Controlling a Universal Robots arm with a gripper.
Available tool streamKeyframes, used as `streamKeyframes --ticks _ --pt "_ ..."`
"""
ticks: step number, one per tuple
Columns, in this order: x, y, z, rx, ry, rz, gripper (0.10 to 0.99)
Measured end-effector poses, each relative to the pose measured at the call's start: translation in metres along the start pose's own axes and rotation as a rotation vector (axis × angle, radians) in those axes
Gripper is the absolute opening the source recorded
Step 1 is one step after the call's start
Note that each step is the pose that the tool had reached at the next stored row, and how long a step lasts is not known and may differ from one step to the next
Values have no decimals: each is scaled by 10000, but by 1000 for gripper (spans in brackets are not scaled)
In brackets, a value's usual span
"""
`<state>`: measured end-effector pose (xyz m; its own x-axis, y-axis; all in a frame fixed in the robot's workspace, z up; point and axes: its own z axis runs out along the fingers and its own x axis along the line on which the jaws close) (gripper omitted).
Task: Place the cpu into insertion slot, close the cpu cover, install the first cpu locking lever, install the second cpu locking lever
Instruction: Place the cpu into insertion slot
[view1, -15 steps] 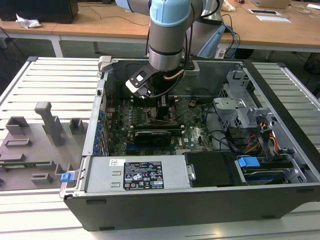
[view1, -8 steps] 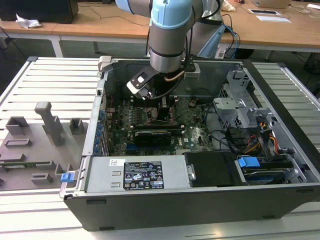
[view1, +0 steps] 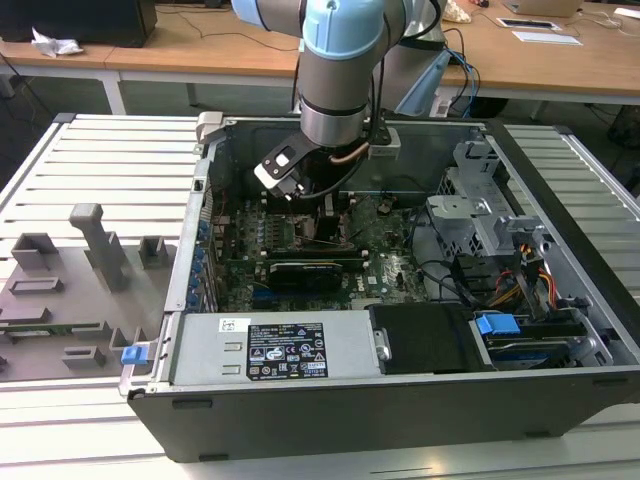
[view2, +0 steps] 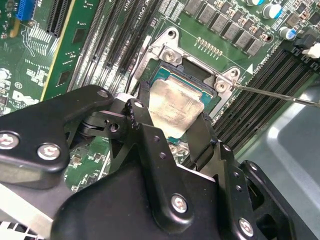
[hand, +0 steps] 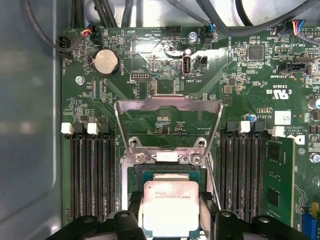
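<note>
White slatted tabletop (view1: 100, 150) carries the open computer case (view1: 300, 410); inside, our claw (view2: 174, 114) grips the chip (hand: 171, 207) by two sides, right over the socket (view2: 200, 67), cover (hand: 167, 103) flipped open. We judge placing needs the chip level, edges square to the socket.

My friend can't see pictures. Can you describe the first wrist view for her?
A gripper holds a silver chip right over the socket on a green computer board. The socket's metal cover lies flipped open, and long black slots run along both sides.
</note>
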<state>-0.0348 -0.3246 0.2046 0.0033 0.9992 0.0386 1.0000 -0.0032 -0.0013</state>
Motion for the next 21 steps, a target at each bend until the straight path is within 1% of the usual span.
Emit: streamKeyframes --ticks 7,12,14,15,19,21 --pt "23 5 32 1 -2 -1 533" --pt "22 4 34 1 -4 1 533" --pt "22 4 34 1 -3 0 549" --pt "23 4 35 1 -3 0 612" --pt "22 4 36 0 -3 0 612" --pt "23 4 24 0 -2 0 612"
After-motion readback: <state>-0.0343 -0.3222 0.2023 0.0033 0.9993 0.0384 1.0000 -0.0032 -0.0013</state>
